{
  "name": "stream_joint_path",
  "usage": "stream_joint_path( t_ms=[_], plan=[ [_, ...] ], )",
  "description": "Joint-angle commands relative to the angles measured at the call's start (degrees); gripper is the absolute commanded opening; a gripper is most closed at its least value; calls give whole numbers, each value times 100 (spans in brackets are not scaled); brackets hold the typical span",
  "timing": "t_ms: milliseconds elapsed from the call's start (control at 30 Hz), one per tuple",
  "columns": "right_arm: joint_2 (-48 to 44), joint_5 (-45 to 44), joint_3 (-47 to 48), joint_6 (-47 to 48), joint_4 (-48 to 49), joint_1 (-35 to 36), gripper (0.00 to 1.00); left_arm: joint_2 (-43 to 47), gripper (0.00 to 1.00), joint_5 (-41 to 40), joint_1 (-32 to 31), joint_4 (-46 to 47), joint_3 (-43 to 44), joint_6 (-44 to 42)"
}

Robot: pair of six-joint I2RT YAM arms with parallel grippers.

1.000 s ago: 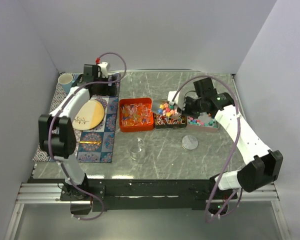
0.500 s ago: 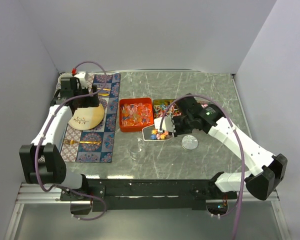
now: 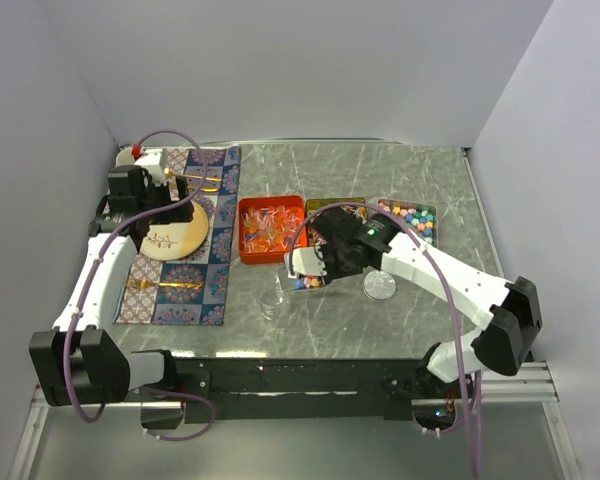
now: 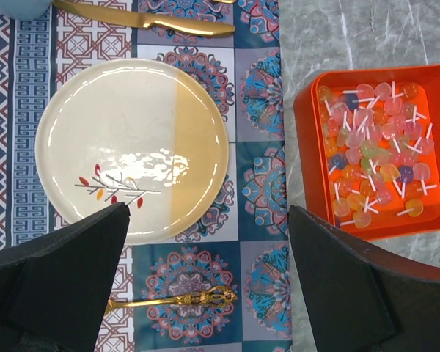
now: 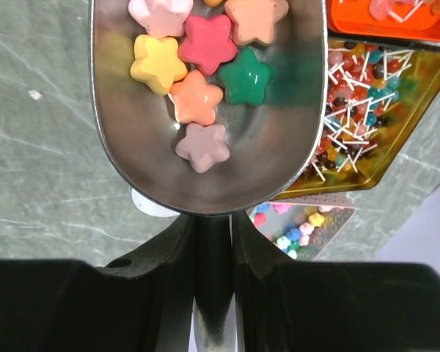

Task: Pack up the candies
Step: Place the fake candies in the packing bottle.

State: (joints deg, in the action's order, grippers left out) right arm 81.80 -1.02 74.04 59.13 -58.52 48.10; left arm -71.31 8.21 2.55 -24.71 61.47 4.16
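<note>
- Star-shaped candies (image 5: 205, 88) in yellow, red-pink, green, orange and mauve lie in the bowl of a metal scoop (image 5: 125, 147). The scoop is held above the grey marbled table (image 3: 330, 320), near a small clear dish (image 3: 273, 298).
- The scoop's front end and its topmost stars are cut off by the wrist view's edge.
- The right gripper (image 5: 214, 227) is clenched on the scoop's handle.
- More stars fill a tray (image 3: 436, 222) at the far right.
- Lollipops (image 4: 374, 147) fill an orange tray (image 4: 304, 161), and others lie in a gold tray (image 5: 381, 158), largely hidden behind the right arm from above.
- The dish and a round lid (image 3: 380, 285) are on the table.
- The left gripper (image 4: 209, 213), jaws spread and grasping nothing, hangs over a cream-and-tan plate (image 4: 95, 132) painted with a leafy twig.
- The plate rests on a patterned placemat (image 4: 257, 249), with a gold knife (image 4: 147, 18) lying beyond it.
</note>
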Motion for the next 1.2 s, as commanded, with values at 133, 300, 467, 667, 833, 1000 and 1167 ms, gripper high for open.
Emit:
stream_joint_path(
  t_ms=[133,300,467,667,833,1000,1167],
  plan=[
    [266,-1057,489,-174,236,419,0,389,97,199,35,273,-276,190],
    [258,-1559,542,18,104,692,0,451,96,252,27,397,-408,260],
    [178,-2156,488,222,166,991,0,442,96,295,44,493,-469,375],
    [433,-2560,682,107,-80,1079,0,477,96,313,62,529,-470,436],
    [556,-2825,734,81,-194,1149,0,495,96,348,97,546,-452,498],
    [565,-2966,884,203,-300,1211,0,495,97,374,115,590,-487,524],
    [556,-3124,911,335,-362,1299,0,495,96,383,132,599,-496,524]
  ],
)
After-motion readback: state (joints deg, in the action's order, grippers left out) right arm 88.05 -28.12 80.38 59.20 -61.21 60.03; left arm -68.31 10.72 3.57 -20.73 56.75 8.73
